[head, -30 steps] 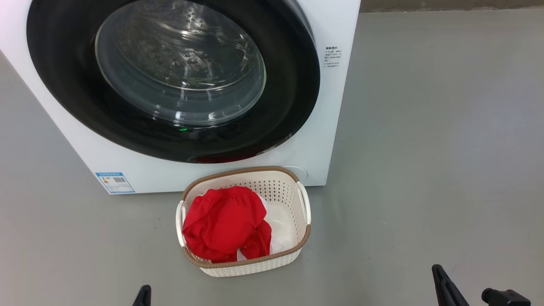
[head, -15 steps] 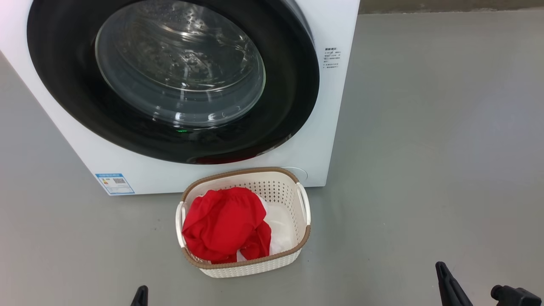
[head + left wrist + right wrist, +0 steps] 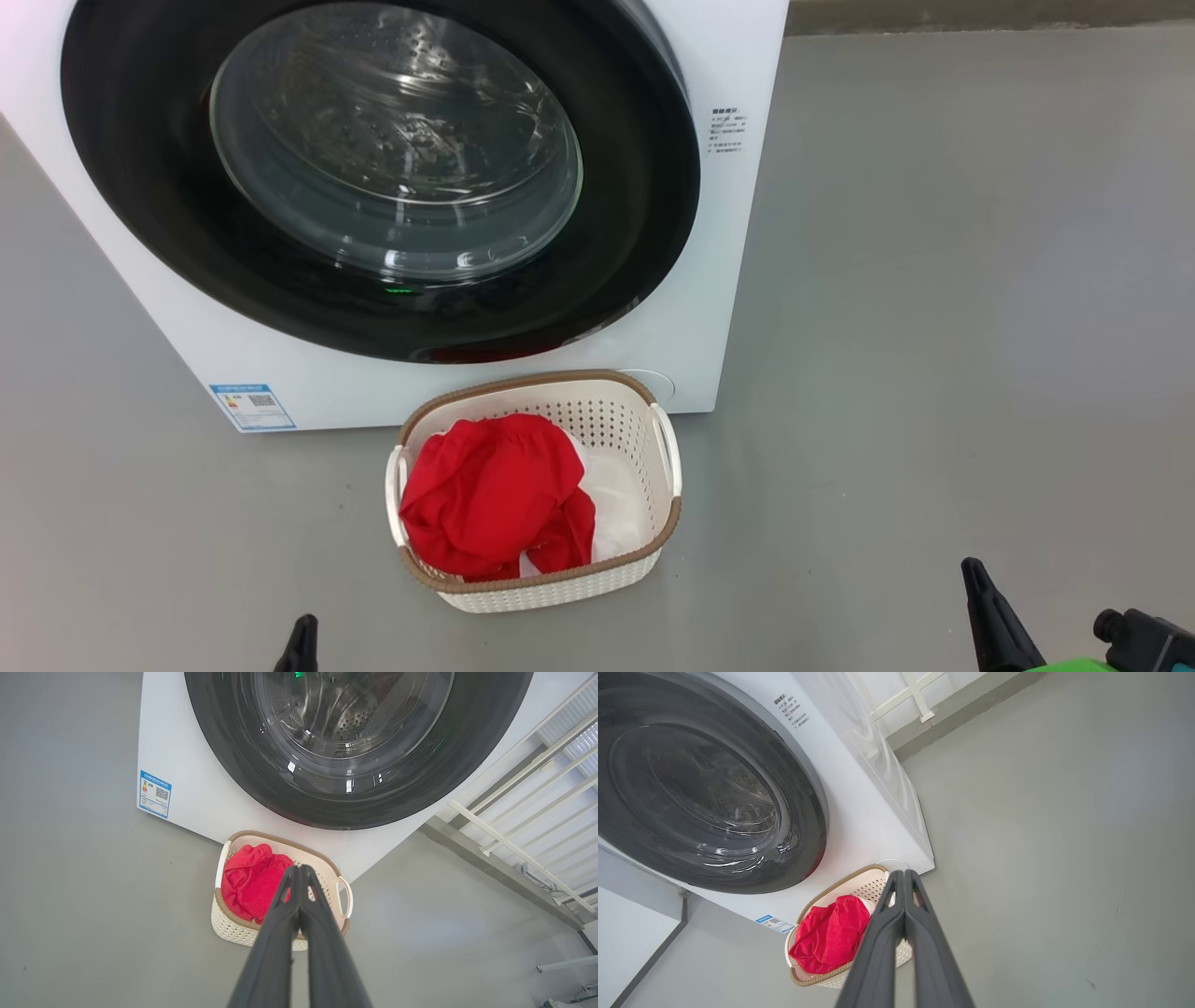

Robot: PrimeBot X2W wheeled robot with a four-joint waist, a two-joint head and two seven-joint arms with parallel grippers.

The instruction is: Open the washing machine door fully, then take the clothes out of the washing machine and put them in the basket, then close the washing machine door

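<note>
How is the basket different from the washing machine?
The washing machine is a big smooth white box; the basket is small, cream and full of holes. The washing machine's round black door is shut; the basket is open on top. The basket holds the red clothes; none show through the washing machine's glass. Both sit on the grey floor.

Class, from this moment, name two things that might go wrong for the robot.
1. The washing machine door looks shut, but latching cannot be confirmed; it might swing open.
2. The basket stands on the floor ahead of the robot; driving forward could knock it and spill the clothes.
</note>
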